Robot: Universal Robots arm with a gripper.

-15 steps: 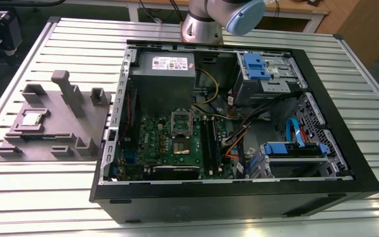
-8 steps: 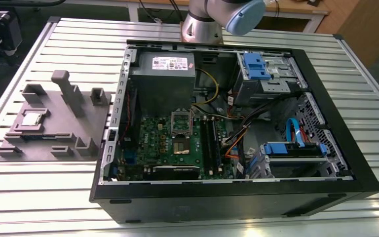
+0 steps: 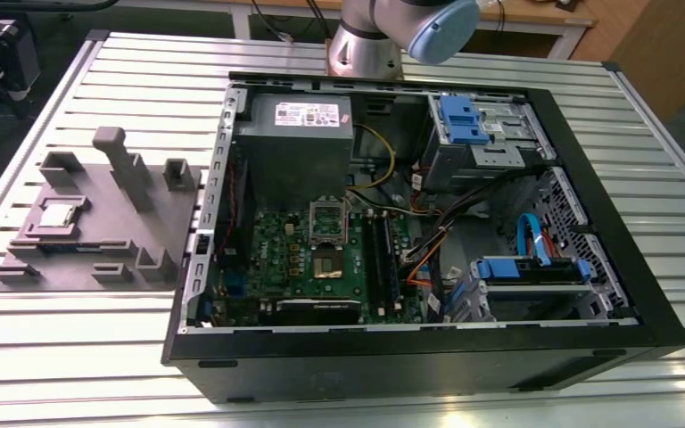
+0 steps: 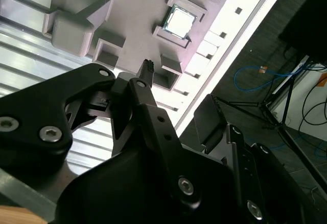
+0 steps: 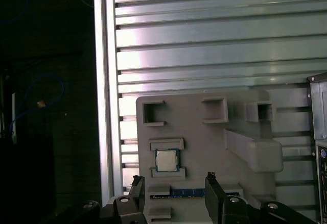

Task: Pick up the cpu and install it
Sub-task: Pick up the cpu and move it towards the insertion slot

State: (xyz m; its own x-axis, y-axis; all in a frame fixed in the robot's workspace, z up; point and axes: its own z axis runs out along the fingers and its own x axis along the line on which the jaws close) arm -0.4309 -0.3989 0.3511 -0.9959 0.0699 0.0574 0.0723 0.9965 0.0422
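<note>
Claw: the claw (image 5: 173, 179) stands wide, its two black fingers (image 5: 212, 188) spread well apart and gripping nothing. It hangs above the grey plate (image 5: 204, 147).
Cpu, place: the cpu (image 5: 166, 159) lies in a shallow pocket of the plate, between two small raised brackets. In the first wrist view it sits just beyond the fingertips, in line with the gap between them. It is not in the computer case.
Cpu, facing: it lies flat with the shiny metal top up and a darker rim all round.
Cpu, long axis: it has none to speak of, being square. Its edges run parallel to the plate's edges.
Cpu, writing: no mark can be made out on its top in either wrist view.
Plate, place: it rests on the ribbed metal surface (image 3: 81, 357) at the exterior view's left, just beside the open computer case (image 3: 628, 267). The cpu sits in the part of the plate away from the case.
Thin board: a blue-green board (image 5: 199, 193) stands on edge in a slot of the plate, near the cpu but apart from it.
Labels: a grey box (image 3: 301, 147) in a far corner of the case carries a white label (image 3: 307, 113). Its print cannot be read.
Circuit board: the green circuit board (image 3: 301, 267) lies flat on the case floor, with yellow, orange and black wires beside it.
Blue parts: a blue plastic bracket (image 3: 462, 120) sits at the far end of the case.
Arm: the silver arm (image 3: 360, 45), with a pale blue cap, rises behind the case.
</note>
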